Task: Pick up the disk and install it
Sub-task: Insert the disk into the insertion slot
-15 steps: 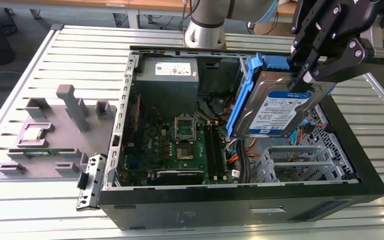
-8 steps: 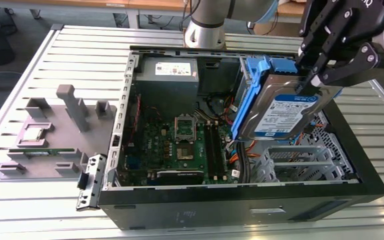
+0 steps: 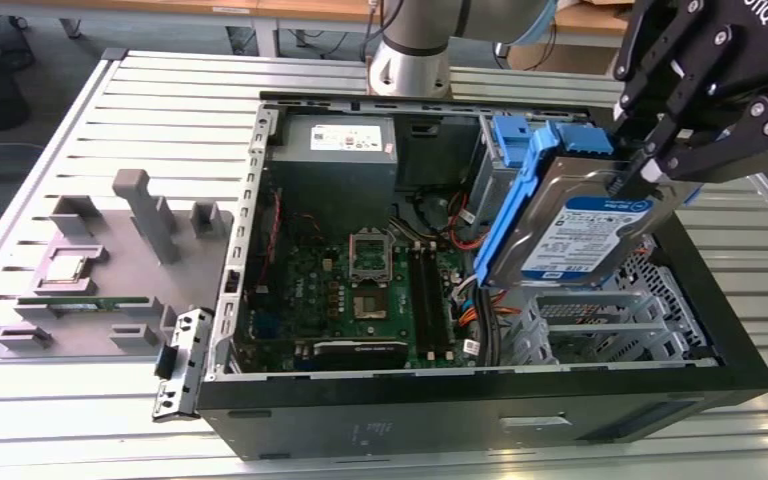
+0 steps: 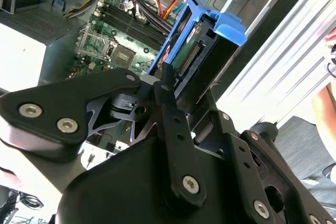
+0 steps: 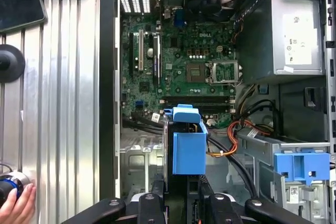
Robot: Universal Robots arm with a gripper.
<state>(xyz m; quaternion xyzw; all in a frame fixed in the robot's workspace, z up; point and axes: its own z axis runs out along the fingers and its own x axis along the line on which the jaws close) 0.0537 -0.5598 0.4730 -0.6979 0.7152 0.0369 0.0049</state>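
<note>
**Drive in the gripper, hanging over the open computer**

Standing by the table, I see the gripper point(image 3: 651, 178) clamped on the disk point(image 3: 584, 225), its fingers pinching the upper edge near the blue plastic rail. The disk hangs straight below the gripper, clear of the table and over the open computer case point(image 3: 424, 420).

In the exterior view its long axis runs steeply. The blue-tabbed end is up by the gripper, and the lower end slants down toward the exterior view's left, near the orange and black cables. The perforated metal drive cage point(image 3: 624, 320) lies just beneath and beside it, toward the exterior view's right. I cannot tell whether the lower corner touches anything inside.

The first wrist view looks down the disk point(image 5: 186, 145) edge-on. There it sits between the green motherboard point(image 5: 178, 51) and a metal bay that carries a second blue bracket point(image 5: 302, 166).

As for writing, the disk's broad face carries a white-and-blue label turned toward the exterior camera, and I cannot make out its print. The grey power supply point(image 3: 337, 150) has a pale sticker, equally unreadable from here.

A person's hand point(image 5: 16, 205) rests on the slatted table, well apart from the case.
</note>
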